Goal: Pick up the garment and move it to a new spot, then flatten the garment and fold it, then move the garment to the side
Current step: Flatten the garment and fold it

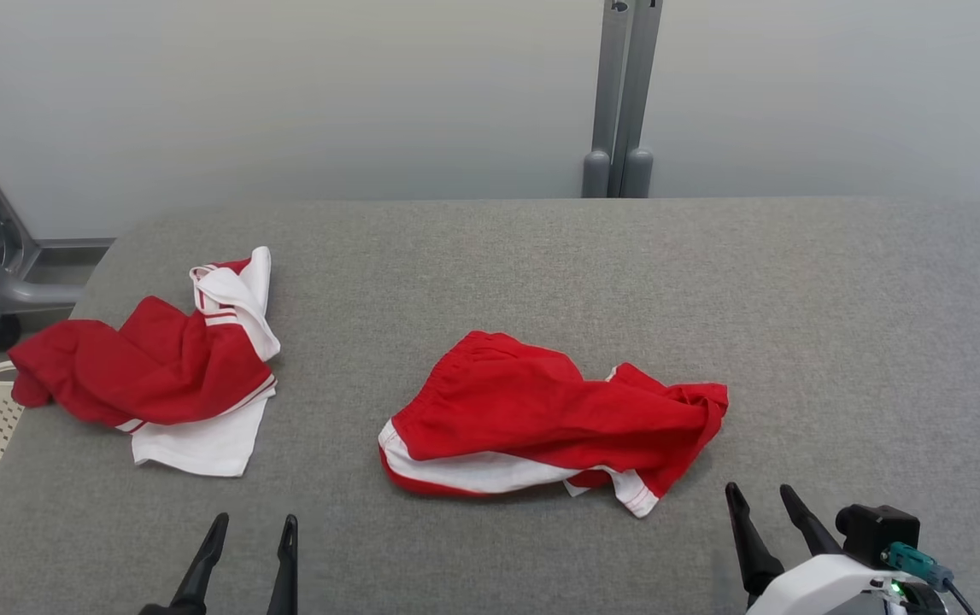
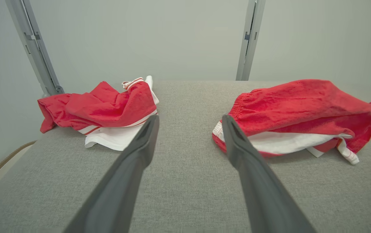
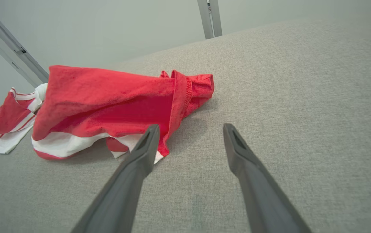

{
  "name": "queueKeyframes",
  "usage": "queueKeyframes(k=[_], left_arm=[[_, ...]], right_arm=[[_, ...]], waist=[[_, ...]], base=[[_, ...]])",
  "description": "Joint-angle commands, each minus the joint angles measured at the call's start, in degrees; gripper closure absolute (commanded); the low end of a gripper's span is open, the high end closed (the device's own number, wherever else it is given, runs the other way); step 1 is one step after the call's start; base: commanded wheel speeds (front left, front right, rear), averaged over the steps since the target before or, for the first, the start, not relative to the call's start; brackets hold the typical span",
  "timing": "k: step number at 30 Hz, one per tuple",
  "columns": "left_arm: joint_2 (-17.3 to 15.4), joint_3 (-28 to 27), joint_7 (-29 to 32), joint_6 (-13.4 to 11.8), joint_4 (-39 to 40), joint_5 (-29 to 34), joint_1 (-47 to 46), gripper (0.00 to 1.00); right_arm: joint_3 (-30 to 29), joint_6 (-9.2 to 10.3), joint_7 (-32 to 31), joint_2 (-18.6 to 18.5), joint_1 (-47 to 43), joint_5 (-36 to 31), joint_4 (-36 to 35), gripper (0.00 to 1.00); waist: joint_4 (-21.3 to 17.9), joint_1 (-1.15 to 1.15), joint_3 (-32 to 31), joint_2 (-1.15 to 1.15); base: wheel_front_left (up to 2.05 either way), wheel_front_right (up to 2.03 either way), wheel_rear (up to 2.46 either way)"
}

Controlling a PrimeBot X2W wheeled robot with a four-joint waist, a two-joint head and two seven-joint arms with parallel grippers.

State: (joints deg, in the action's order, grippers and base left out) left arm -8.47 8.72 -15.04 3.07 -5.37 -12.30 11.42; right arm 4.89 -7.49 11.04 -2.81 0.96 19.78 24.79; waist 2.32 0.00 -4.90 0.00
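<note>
Shorts (image 1: 541, 410): red, with a white side panel, a red-striped white hem and a gathered elastic waistband. Crumpled and unfolded, in a loose heap near the middle of the grey tabletop (image 1: 840, 342); one leg bunched toward the right.

Second garment (image 1: 165, 367): red and white, crumpled, at the tabletop's left edge, well apart.

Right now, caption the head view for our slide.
Central garment and left garment lie crumpled on the table; left end effector and right end effector hover open.
</note>
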Motion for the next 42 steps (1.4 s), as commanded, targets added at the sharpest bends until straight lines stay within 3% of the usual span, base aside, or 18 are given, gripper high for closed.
queueKeyframes(k=[1,21,31,37,42], left_arm=[[-0.1,-0.5,-0.2,0.5,0.0,0.6,0.8,0.00],[2.5,-1.8,-0.2,3.5,-4.4,3.6,-1.9,0.00],[-1.8,6.6,2.7,4.4,-14.9,3.0,-14.2,0.00],[-6.7,16.5,7.9,4.4,-20.2,-2.7,-25.3,0.00],[-9.0,20.7,10.6,4.4,-23.2,-7.0,-32.1,0.00]], right_arm=[[-0.4,0.00,-0.2,-0.1,-0.5,-0.6,0.0,0.00],[1.3,0.00,-3.5,-0.1,1.0,-0.2,-0.3,0.00],[4.8,0.00,-9.2,-0.1,4.1,2.7,1.0,0.00],[7.1,0.00,-12.4,-0.1,6.8,4.3,1.7,0.00],[8.4,0.00,-13.0,-0.1,8.1,4.5,1.7,0.00]], waist=[[0.1,0.00,-0.2,0.00],[-0.3,0.00,0.8,0.00],[-0.4,0.00,3.0,0.00],[-1.2,0.00,6.3,0.00],[-1.7,0.00,9.0,0.00]], base=[[0.00,0.00,0.00],[0.00,0.00,0.00],[0.00,0.00,0.00],[0.00,0.00,0.00],[0.00,0.00,0.00]])
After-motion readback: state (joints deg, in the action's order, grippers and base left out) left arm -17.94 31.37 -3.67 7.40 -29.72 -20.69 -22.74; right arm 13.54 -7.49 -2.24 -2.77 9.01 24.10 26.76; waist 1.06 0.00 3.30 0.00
